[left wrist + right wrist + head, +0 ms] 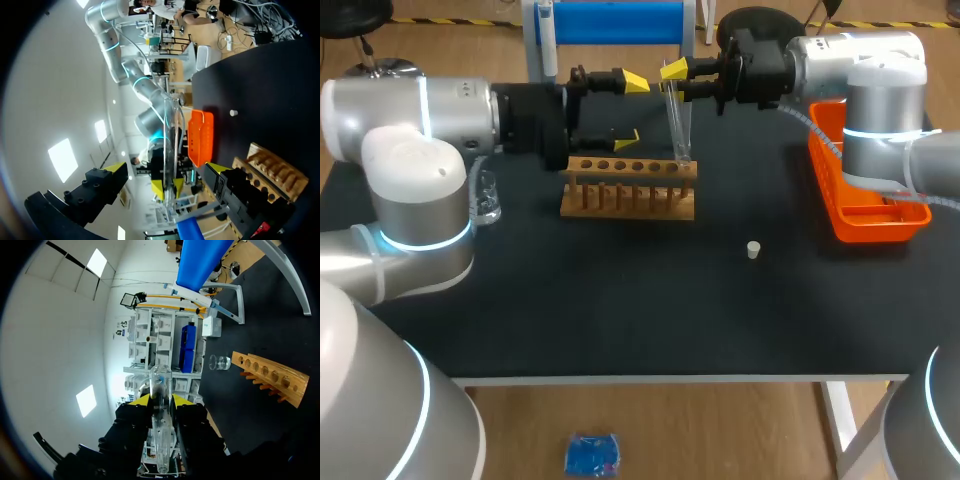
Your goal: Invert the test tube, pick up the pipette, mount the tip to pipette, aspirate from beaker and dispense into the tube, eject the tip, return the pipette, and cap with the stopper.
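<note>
A clear test tube (678,125) is held nearly level, its near end above the right end of the wooden rack (630,185). My right gripper (672,70) is shut on the tube's far part; in the right wrist view the tube (160,390) runs between the yellow fingertips (141,400). My left gripper (632,110) stands wide open just left of the tube, level with the right one. From the left wrist the tube (173,130) is ahead of the open left gripper (167,172), apart from both fingers. A small white stopper (753,250) lies on the black table. The pipette is at the left side of the blue stand.
A glass beaker (485,197) stands by my left arm, left of the rack. An orange tray (860,215) sits at the table's right edge under my right arm. A blue stand (610,22) rises at the back, behind both grippers.
</note>
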You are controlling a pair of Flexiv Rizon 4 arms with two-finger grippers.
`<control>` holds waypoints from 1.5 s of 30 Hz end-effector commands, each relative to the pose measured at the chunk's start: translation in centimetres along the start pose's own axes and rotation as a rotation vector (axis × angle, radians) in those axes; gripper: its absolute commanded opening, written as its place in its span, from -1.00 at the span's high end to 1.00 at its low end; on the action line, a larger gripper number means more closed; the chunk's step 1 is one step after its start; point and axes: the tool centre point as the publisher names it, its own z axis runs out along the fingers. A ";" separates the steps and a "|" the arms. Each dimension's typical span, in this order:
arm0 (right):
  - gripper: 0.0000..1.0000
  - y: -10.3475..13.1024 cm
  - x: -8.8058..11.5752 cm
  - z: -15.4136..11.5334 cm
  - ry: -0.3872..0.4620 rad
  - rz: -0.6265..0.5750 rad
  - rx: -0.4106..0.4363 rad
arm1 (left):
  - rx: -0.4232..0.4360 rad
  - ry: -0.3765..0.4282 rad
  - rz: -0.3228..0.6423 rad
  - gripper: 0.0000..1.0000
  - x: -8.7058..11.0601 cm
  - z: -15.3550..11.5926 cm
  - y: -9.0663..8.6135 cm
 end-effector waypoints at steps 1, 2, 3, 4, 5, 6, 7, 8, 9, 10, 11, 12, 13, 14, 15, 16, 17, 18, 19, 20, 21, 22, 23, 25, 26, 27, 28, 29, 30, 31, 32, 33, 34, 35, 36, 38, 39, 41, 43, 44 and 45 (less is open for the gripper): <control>1.00 0.0 0.1 -0.1 -0.002 0.000 0.001 | 0.048 -0.020 -0.004 -1.00 0.0 0.5 1.2; 1.00 0.0 0.1 -0.1 -0.002 0.000 0.001 | 0.047 -0.020 -0.010 -1.00 -0.1 0.5 1.1; 1.00 0.0 0.1 -0.1 -0.002 0.000 0.001 | 0.055 -0.038 -0.013 -1.00 -0.3 0.6 0.9; 1.00 0.0 0.1 -0.1 -0.002 0.000 0.001 | 0.059 -0.053 -0.011 -1.00 -0.3 0.7 0.8; 1.00 0.0 0.1 -0.1 -0.002 0.000 0.001 | 0.060 -0.041 -0.028 -1.00 -0.3 0.8 0.7; 1.00 0.0 0.1 -0.1 -0.002 0.000 0.001 | 0.068 -0.040 -0.026 -1.00 -0.3 1.1 0.5; 1.00 0.0 0.1 -0.1 -0.002 0.000 0.001 | 0.071 -0.041 -0.024 -1.00 -0.4 1.3 0.3; 1.00 0.0 0.1 -0.1 -0.002 0.000 0.001 | 0.073 -0.044 -0.034 -1.00 -0.4 1.5 0.2; 1.00 0.0 0.1 -0.1 -0.002 0.000 0.001 | 0.076 -0.044 -0.039 -1.00 -0.4 1.7 0.0; 1.00 0.0 0.1 -0.1 -0.002 0.000 0.001 | 0.078 -0.033 -0.040 -1.00 -0.4 1.9 -0.2; 1.00 0.0 0.1 -0.1 -0.002 0.000 0.001 | 0.077 -0.025 -0.041 -1.00 -0.4 2.1 -0.3; 1.00 0.0 0.1 -0.1 -0.002 0.000 0.001 | 0.075 -0.032 -0.042 -1.00 -0.3 2.3 -0.5; 1.00 0.0 0.1 -0.1 -0.002 0.000 0.001 | 0.077 -0.037 -0.044 -1.00 -0.2 2.4 -0.5; 1.00 0.0 0.1 -0.1 -0.002 0.000 0.001 | 0.075 -0.040 -0.036 -1.00 -0.2 2.6 -0.7; 1.00 0.0 0.1 -0.1 -0.002 0.000 0.001 | 0.068 -0.049 -0.033 -1.00 -0.2 2.7 -0.8; 1.00 0.0 0.1 -0.1 -0.002 0.000 0.001 | 0.072 -0.057 -0.030 -1.00 -0.2 2.8 -0.9; 1.00 0.0 0.1 -0.1 -0.002 0.000 0.001 | 0.074 -0.058 -0.020 -1.00 -0.3 3.0 -1.1; 1.00 0.0 0.1 -0.1 -0.002 0.000 0.001 | 0.075 -0.055 -0.019 -1.00 -0.4 3.2 -1.3; 1.00 0.0 0.1 -0.1 -0.002 0.000 0.001 | 0.082 -0.055 -0.003 -1.00 -0.5 3.4 -1.4; 1.00 0.0 0.1 -0.1 -0.002 0.000 0.001 | 0.083 -0.050 -0.004 -1.00 -0.5 3.6 -1.6; 1.00 0.0 0.1 -0.1 -0.002 0.000 0.001 | 0.086 -0.046 -0.004 -1.00 -0.5 3.8 -1.7; 1.00 0.0 0.1 -0.1 -0.002 0.000 0.001 | 0.092 -0.043 0.000 -1.00 -0.5 4.0 -1.8; 1.00 0.0 0.1 -0.1 -0.002 0.000 0.001 | 0.094 -0.042 -0.001 -1.00 -0.5 4.2 -2.0; 1.00 0.0 0.1 -0.1 -0.002 0.000 0.001 | 0.097 -0.041 -0.006 -1.00 -0.4 4.4 -2.1; 1.00 0.0 0.1 -0.1 -0.002 0.000 0.001 | 0.098 -0.042 -0.007 -1.00 -0.4 4.5 -2.2; 1.00 0.0 0.1 -0.1 -0.002 0.000 0.001 | 0.098 -0.043 -0.008 -1.00 -0.4 4.6 -2.3; 1.00 0.0 0.1 -0.1 -0.002 0.000 0.001 | 0.099 -0.046 -0.011 -1.00 -0.4 4.8 -2.4; 1.00 0.0 0.1 -0.1 -0.002 0.000 0.001 | 0.100 -0.047 -0.012 -1.00 -0.4 4.9 -2.5; 1.00 0.0 0.1 -0.1 -0.002 0.000 0.001 | 0.102 -0.046 -0.013 -1.00 -0.5 5.0 -2.6; 1.00 0.0 0.1 -0.1 -0.002 0.000 0.001 | 0.104 -0.046 -0.014 -1.00 -0.5 5.1 -2.6; 1.00 0.0 0.1 -0.1 -0.002 0.000 0.001 | 0.104 -0.050 -0.016 -1.00 -0.5 5.2 -2.7; 1.00 0.0 0.1 -0.1 -0.002 0.000 0.001 | 0.101 -0.050 -0.019 -1.00 -0.5 5.2 -2.8; 1.00 0.0 0.1 -0.1 -0.002 0.000 0.001 | 0.099 -0.060 -0.021 -1.00 -0.6 5.2 -3.0; 1.00 0.0 0.1 -0.1 -0.002 0.000 0.001 | 0.101 -0.060 -0.023 -1.00 -0.6 5.2 -3.1; 1.00 0.0 0.1 -0.1 -0.002 0.000 0.001 | 0.105 -0.056 -0.026 -1.00 -0.6 5.3 -3.2; 1.00 0.0 0.1 -0.1 -0.002 0.000 0.001 | 0.106 -0.056 -0.031 -1.00 -0.6 5.3 -3.4; 1.00 0.0 0.1 -0.1 -0.002 0.000 0.001 | 0.106 -0.055 -0.033 -1.00 -0.6 5.3 -3.5; 1.00 0.0 0.1 -0.1 -0.002 0.000 0.001 | 0.108 -0.057 -0.036 -0.65 -0.5 5.3 -3.7; 1.00 0.0 0.1 -0.1 -0.002 0.000 0.001 | 0.111 -0.055 -0.040 -0.71 -0.4 5.4 -3.8; 1.00 0.0 0.1 -0.1 -0.002 0.000 0.001 | 0.116 -0.052 -0.040 -0.66 -0.5 5.5 -3.8; 1.00 0.0 0.1 -0.1 -0.002 0.000 0.001 | 0.118 -0.049 -0.040 -0.35 -0.5 5.5 -3.8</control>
